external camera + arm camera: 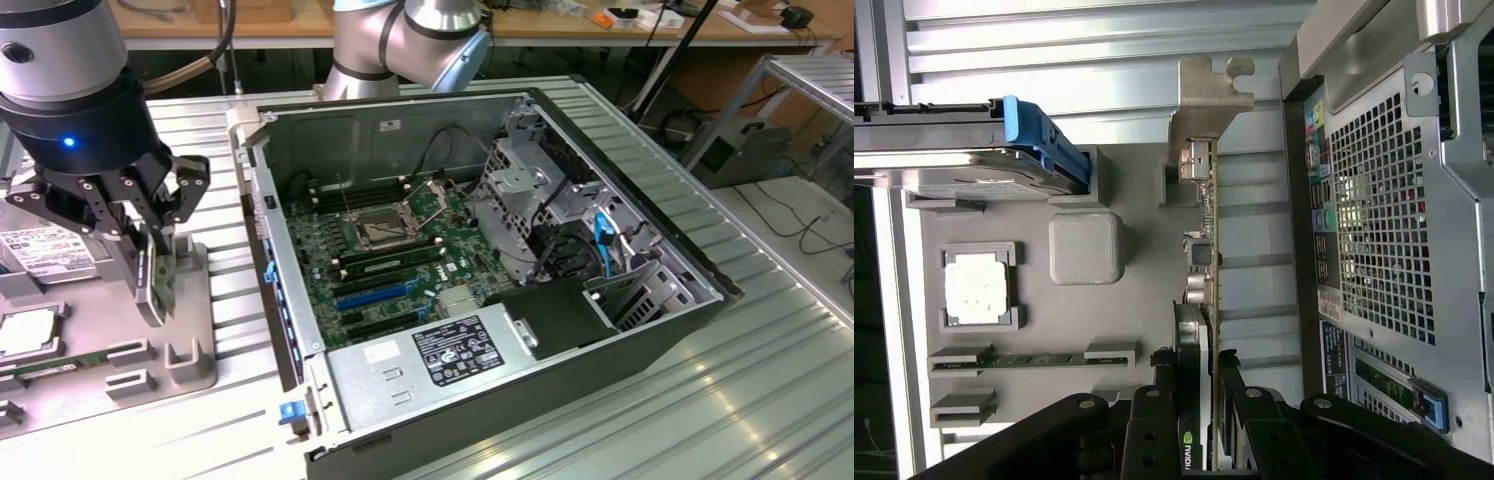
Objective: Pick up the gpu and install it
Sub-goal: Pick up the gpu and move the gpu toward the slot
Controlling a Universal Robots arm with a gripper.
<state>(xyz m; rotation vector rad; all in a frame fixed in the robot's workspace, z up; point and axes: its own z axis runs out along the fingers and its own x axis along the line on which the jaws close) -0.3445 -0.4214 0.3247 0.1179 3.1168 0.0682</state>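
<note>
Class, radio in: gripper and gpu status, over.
Gripper shut on thin black-and-green gpu card. Card upright above grey fixture tray. Open black computer case alongside.

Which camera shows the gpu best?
The wrist view: the gpu is close and edge-on, its bracket plain. The exterior view shows it small, upright above the grey tray, in the gripper.

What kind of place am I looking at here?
Probably a robotics lab or workshop: a robot arm beside an open computer case on a metal table, with a tray of computer parts alongside.
</note>
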